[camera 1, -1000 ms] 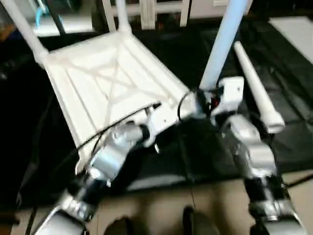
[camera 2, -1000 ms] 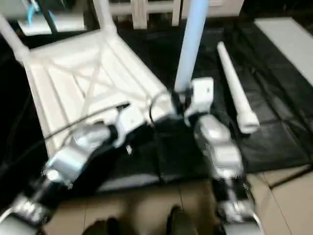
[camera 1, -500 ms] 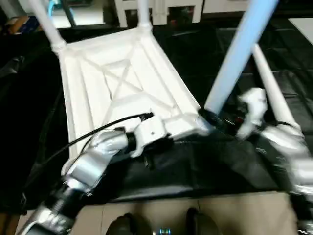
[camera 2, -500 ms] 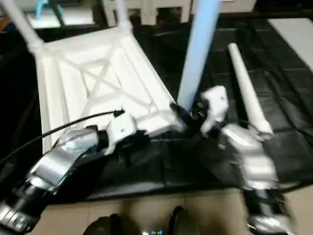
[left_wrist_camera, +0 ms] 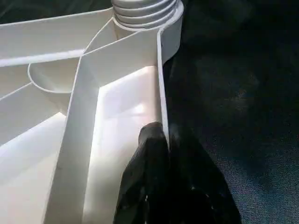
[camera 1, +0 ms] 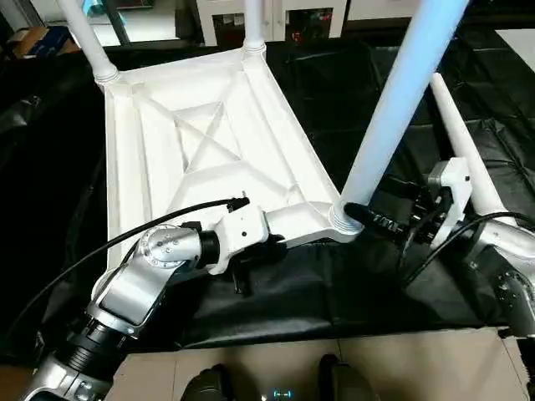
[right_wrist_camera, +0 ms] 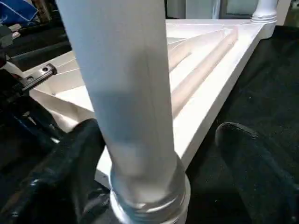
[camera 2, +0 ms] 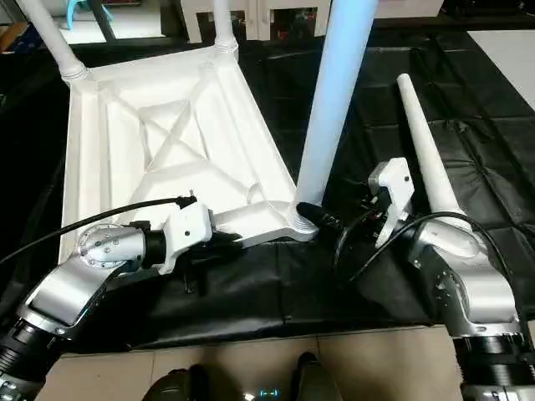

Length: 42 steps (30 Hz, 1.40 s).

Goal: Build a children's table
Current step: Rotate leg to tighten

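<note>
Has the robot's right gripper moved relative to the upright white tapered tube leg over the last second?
Yes: the right gripper has backed away from the base of the upright leg, toward the loose white leg.

Under my work I see a crinkled black plastic sheet (camera 1: 334, 292) spread over a beige tiled floor (camera 2: 368, 368), a white shelving unit with square frames (camera 1: 276, 17) behind it, and two dark rounded shoe-tips (camera 1: 267, 386) nearest me.

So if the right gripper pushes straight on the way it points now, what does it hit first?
The right gripper has its fingers open either side of the upright leg just above the corner socket. Going straight on, it would most likely meet that leg first, though the remaining gap is hard to judge.
</note>
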Available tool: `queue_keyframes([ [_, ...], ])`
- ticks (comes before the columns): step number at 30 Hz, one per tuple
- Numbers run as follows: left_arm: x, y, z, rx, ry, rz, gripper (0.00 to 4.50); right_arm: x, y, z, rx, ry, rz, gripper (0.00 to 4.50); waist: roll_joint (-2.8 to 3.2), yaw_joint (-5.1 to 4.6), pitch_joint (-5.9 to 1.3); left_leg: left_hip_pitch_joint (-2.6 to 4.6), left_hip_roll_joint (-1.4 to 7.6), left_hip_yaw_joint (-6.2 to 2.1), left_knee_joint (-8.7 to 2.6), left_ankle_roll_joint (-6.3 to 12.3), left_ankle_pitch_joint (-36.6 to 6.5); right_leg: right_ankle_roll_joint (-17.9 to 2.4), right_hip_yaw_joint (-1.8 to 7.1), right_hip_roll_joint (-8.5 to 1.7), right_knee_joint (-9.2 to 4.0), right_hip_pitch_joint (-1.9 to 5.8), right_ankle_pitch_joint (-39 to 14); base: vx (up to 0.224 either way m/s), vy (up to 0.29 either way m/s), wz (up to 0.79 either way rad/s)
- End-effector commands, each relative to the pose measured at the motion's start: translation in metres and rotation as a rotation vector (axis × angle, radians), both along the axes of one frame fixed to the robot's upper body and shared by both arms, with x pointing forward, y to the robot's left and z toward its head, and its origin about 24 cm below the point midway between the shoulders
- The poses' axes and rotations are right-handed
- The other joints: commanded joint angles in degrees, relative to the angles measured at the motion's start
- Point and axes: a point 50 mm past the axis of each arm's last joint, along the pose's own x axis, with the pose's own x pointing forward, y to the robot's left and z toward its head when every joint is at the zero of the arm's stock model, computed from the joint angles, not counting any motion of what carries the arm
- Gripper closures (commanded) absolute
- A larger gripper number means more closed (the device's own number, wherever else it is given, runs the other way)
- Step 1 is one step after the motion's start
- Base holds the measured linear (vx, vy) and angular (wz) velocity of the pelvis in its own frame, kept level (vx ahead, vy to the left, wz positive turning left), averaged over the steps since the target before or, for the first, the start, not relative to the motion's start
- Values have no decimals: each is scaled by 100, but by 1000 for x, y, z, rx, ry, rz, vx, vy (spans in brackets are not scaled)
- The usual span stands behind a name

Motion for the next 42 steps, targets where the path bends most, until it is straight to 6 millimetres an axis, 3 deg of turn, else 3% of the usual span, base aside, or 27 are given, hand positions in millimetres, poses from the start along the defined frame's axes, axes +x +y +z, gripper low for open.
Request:
queue_keyframes([
  [1,-5,3,-10,26,46,-5,450,3,3,2,2,-22,-2,53,-75,3,-436,55,-15,88,-298,723,-817,-1523,83,-11,-224,394,-894,0,0,0],
  [5,-5,0,-11,24,47,-12,450,5,12,0,21,-12,32,66,-68,3,-433,67,-11,88,-302,699,-883,-1513,85,-12,-231,390,-992,0,0,0],
  [7,-6,-1,-10,22,47,-16,450,6,16,-3,27,5,47,95,-75,8,-441,68,-11,87,-298,719,-798,-1545,85,-7,-214,392,-879,0,0,0],
  [18,-7,-1,-11,24,52,-21,450,5,17,-10,36,37,33,177,-64,18,-455,71,-12,90,-289,733,-775,-1573,85,-8,-208,401,-847,0,0,0],
  [22,-6,-3,-12,44,44,-4,450,16,15,-22,-5,54,-190,215,-55,-3,-436,60,-15,89,-303,631,-894,-1516,85,-12,-227,387,-1063,0,0,0],
  [24,-3,-6,-13,54,39,21,450,24,12,-27,11,65,-355,224,-51,-36,-408,55,-24,81,-324,456,-1151,-1374,83,-18,-269,366,-1523,0,0,0],
  [25,0,-13,-14,51,37,55,450,31,8,-36,35,97,-541,231,-56,-73,-387,51,-33,74,-346,318,-1344,-1242,80,-24,-299,349,-1899,0,0,0],
  [26,0,-13,-14,51,37,55,450,31,8,-36,35,97,-541,235,-61,-112,-369,35,-43,50,-371,164,-1538,-1081,69,-24,-323,343,-2296,-58,-7,-3],
  [28,3,-24,-14,51,30,89,450,37,8,-48,22,129,-722,240,-55,-145,-359,49,-57,29,-388,21,-1790,-845,61,-32,-368,318,-2744,-63,-5,-5],
  [32,10,-57,-7,-9,-5,123,450,46,18,-58,54,131,-931,245,-77,-202,-337,66,-81,21,-392,-45,-2132,-609,43,-29,-467,246,-3157,-13,-1,-1],
  [35,11,-66,-4,-28,-11,115,450,49,23,-59,79,132,-962,249,-85,-221,-341,56,-91,-3,-415,14,-2289,-470,11,-4,-484,256,-3154,0,0,0],
  [39,12,-67,-3,-28,-14,100,450,55,33,-51,157,109,-867,252,-72,-234,-338,22,-76,-19,-442,71,-2313,-549,-3,0,-464,276,-2855,0,0,0],
  [42,14,-48,-6,-1,-20,104,450,48,34,-25,152,-32,-569,252,-84,-221,-340,38,-61,-10,-442,164,-2324,-615,13,1,-466,288,-2647,0,0,0],
])
